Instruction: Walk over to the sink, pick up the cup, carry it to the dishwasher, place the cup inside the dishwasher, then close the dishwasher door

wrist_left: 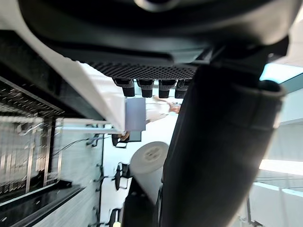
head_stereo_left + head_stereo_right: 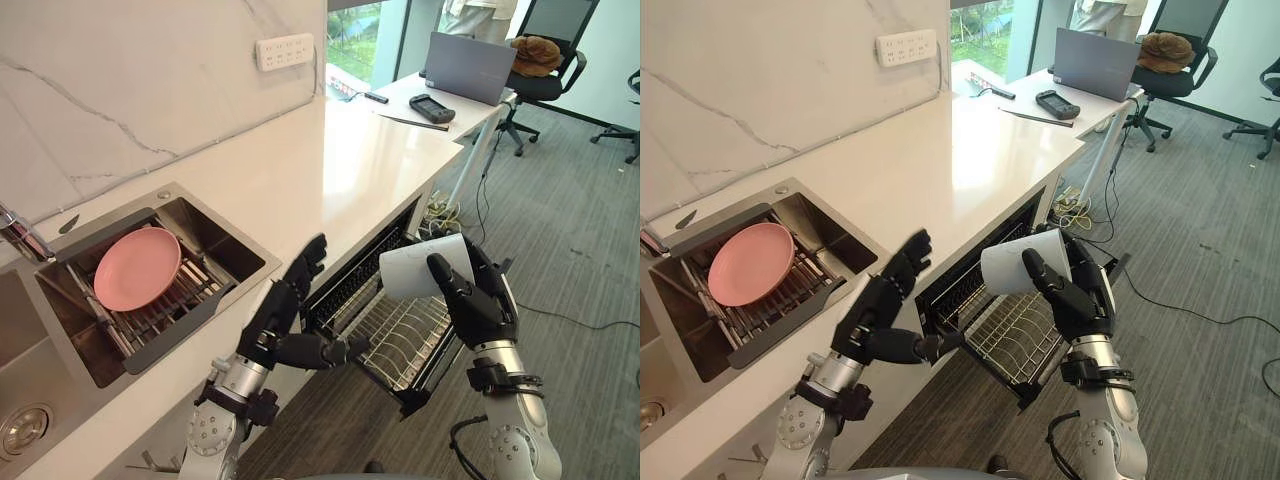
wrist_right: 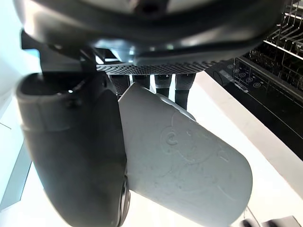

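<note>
Cup (image 2: pixel 420 268), white and tipped on its side, sits in the right hand (image 2: pixel 482 302), whose thumb presses one side of the wall while the fingers curl round the other; the right wrist view shows that same clamp from close by. The cup hangs above the wire rack (image 2: pixel 398 345) drawn out of the open dishwasher (image 2: pixel 352 282) under the bench (image 2: pixel 340 160), clear of the wires and not resting on them. The left hand (image 2: pixel 283 318) is beside the bench's front edge, just left of the dishwasher opening, its fingers straight and slightly spread, its thumb pointing toward the rack, and it holds nothing. Further left, set into the bench, is the steel sink (image 2: pixel 222 232), where a pink plate (image 2: pixel 138 267) leans on a drainer (image 2: pixel 165 312). On the wall behind the bench is a white socket strip (image 2: pixel 285 50). At the bench's far end stand a grey laptop (image 2: pixel 470 65) and, beyond it, an office chair (image 2: pixel 548 78).
</note>
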Motion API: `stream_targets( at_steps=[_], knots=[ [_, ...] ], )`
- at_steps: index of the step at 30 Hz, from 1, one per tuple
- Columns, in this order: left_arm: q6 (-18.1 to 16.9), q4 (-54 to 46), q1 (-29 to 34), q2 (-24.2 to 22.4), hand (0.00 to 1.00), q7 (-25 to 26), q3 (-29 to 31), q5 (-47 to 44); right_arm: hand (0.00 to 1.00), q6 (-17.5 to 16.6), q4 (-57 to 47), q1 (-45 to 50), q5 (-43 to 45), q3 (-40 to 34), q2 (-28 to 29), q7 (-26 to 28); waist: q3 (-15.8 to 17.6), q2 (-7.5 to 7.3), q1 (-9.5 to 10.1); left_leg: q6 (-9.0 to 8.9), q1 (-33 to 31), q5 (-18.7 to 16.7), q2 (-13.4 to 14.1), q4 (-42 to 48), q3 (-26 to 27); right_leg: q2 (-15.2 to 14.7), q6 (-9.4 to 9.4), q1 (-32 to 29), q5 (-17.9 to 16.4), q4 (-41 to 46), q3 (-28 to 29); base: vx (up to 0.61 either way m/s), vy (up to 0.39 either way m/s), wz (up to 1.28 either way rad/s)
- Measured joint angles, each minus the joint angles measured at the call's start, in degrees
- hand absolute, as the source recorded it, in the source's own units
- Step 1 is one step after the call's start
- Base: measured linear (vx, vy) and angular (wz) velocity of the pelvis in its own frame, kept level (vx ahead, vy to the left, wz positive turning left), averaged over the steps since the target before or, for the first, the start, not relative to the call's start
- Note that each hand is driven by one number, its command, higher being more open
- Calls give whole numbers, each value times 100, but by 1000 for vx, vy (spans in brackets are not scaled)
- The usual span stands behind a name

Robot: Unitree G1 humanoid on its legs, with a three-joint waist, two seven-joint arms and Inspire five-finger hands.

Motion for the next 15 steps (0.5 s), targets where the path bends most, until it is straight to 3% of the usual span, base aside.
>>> stream_targets(
  at_steps=[8,15],
  knots=[
    [536,738,284,5,100,219,-423,24,0,11,-12,18,-374,7,7,-74,18,-23,3,-13,-43,-72,37,91,73,21,0,-27,0,1,60,-9,-6,-3],
    [666,2385,349,-18,100,702,-90,15,0,-5,412,101,-1373,4,-58,-207,43,-70,15,-10,-43,-77,47,90,67,25,8,-25,-8,26,39,-38,-23,1]
  ],
)
